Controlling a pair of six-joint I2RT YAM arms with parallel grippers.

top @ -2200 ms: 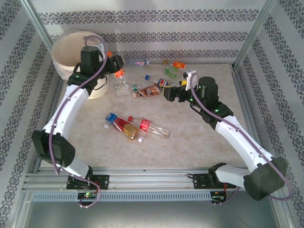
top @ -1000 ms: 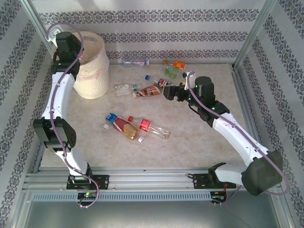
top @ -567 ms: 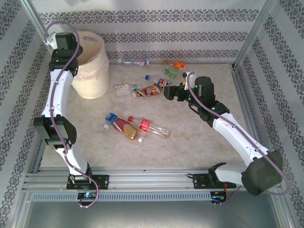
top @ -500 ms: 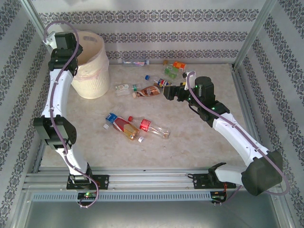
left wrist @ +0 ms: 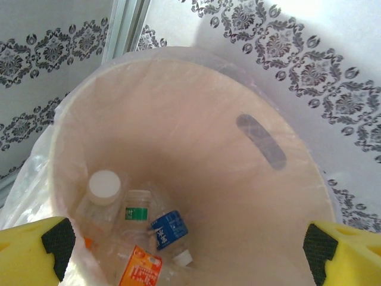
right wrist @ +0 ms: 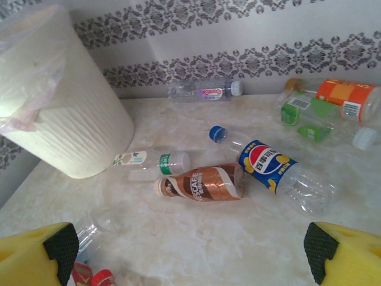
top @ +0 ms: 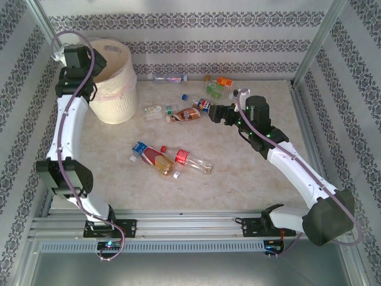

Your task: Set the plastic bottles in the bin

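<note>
**Changes since earlier frames.** The left arm has swung from the right side of the bin (top: 116, 89) to above its left rim. The orange-labelled bottle it carried is gone from its fingers. The right gripper (top: 215, 112) has drawn back slightly from the brown-label bottle (top: 184, 114).

**Left gripper** (left wrist: 187, 243). It hangs over the bin mouth with its fingers spread wide and nothing between them.

**Right gripper.** It sits well above the table (top: 250, 173), fingers wide apart and empty, facing the far cluster of bottles.

**Bin contents, left wrist view.**
- white-capped clear bottle (left wrist: 102, 190)
- green-label bottle (left wrist: 138, 211)
- blue-label bottle (left wrist: 168, 229)
- orange-label bottle (left wrist: 140, 268)

All four lie together at the bottom, inside the pinkish liner.

**Table, far area, right wrist view.**
- The brown-label bottle lies on its side.
- A blue-capped cola bottle (right wrist: 268, 167) lies just beside it.
- A small green-and-white bottle (right wrist: 152, 161) lies near the bin's foot.
- A clear bottle (right wrist: 205, 90) lies against the back wall.
- An orange bottle (right wrist: 339, 92) and a green bottle (right wrist: 306, 116) lie at the far right.

**Table, centre.** A blue-capped bottle (top: 143, 149), a red-label bottle (top: 158, 158) and a long clear bottle (top: 190, 159) lie close together, well apart from both grippers.
</note>
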